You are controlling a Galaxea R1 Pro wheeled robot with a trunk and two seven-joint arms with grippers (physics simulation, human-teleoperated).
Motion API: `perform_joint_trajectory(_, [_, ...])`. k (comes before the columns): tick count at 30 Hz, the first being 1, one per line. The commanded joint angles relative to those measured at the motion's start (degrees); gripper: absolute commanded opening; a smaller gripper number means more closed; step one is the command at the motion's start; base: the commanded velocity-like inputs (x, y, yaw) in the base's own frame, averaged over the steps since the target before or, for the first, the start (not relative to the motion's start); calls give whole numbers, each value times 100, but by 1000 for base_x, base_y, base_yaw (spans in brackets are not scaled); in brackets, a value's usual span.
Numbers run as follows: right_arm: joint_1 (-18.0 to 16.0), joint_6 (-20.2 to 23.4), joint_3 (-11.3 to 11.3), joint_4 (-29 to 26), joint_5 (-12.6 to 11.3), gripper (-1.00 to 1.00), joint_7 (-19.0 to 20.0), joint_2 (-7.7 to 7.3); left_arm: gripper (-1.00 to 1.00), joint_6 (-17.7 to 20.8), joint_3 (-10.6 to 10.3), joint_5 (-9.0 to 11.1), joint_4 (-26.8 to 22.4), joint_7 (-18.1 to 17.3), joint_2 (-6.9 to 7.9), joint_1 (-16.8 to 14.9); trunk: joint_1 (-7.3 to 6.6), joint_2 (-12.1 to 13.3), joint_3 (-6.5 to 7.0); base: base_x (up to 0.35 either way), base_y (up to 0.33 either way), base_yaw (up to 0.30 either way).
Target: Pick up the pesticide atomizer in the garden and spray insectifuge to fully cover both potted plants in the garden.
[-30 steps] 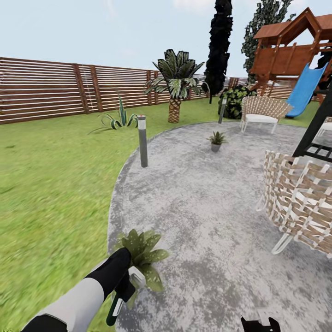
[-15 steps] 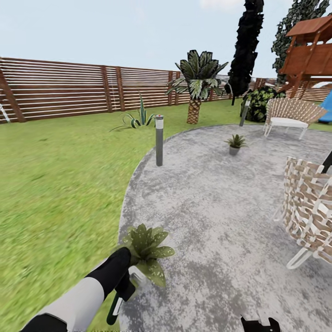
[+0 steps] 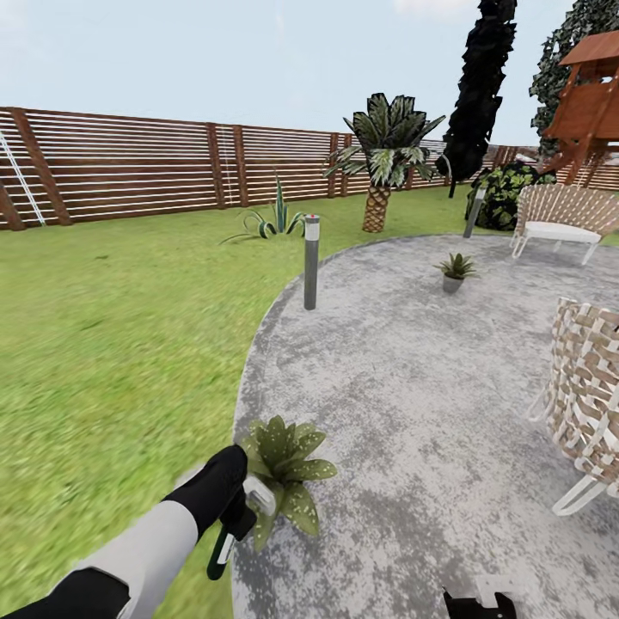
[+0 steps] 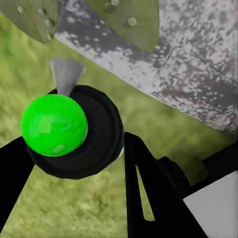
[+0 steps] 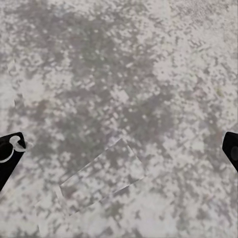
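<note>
The left pincer [image 3: 239, 514] is clenched on the pesticide atomizer [image 3: 225, 537], which hangs below it with the dark green body pointing down and the pale trigger head [image 3: 259, 497] against the leaves of the near potted plant [image 3: 288, 468]. We see this plant at the patio [image 3: 413, 413] edge, just beside the lawn [image 3: 112, 344]; its pot is hidden under the speckled leaves, so we cannot tell what the pot holds beyond the rosette. In the left wrist view the atomizer's round top [image 4: 54, 125] sits between the black fingers [image 4: 148, 193], with speckled leaves [image 4: 124, 20] beyond.

The far potted plant [image 3: 456, 268] stands well apart on the patio, its rosette rising from a small grey pot [image 3: 452, 284].

The right pincer [image 3: 479, 605] shows at the lower edge of the head view; the right wrist view shows its tips wide apart (released) over bare concrete [image 5: 119, 99].

A grey lamp post [image 3: 311, 262] stands at the patio rim. Wicker chairs [image 3: 589, 395] occupy the right side, before the slatted fence [image 3: 129, 163].
</note>
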Motion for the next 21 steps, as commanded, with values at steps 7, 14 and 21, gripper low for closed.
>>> perform_joint_trajectory(7, [-3, -16, -41, 14, 20, 100, 46, 91, -100, 13, -64, -65, -98, -113, 101, -25, -1, -2, -5, -147, 0, 0])
perform_joint_trajectory(14, [-3, -16, -49, 6, 12, 100, 39, 91, -100, 34, -188, -69, -14, -309, 99, -134, -1, -2, -5, -170, 0, 0])
perform_joint_trajectory(21, [-3, -16, -50, 6, 11, 100, 32, 87, -100, 62, -1509, -583, 587, -2712, 89, -1351, -1, -2, -5, -2, 0, 0])
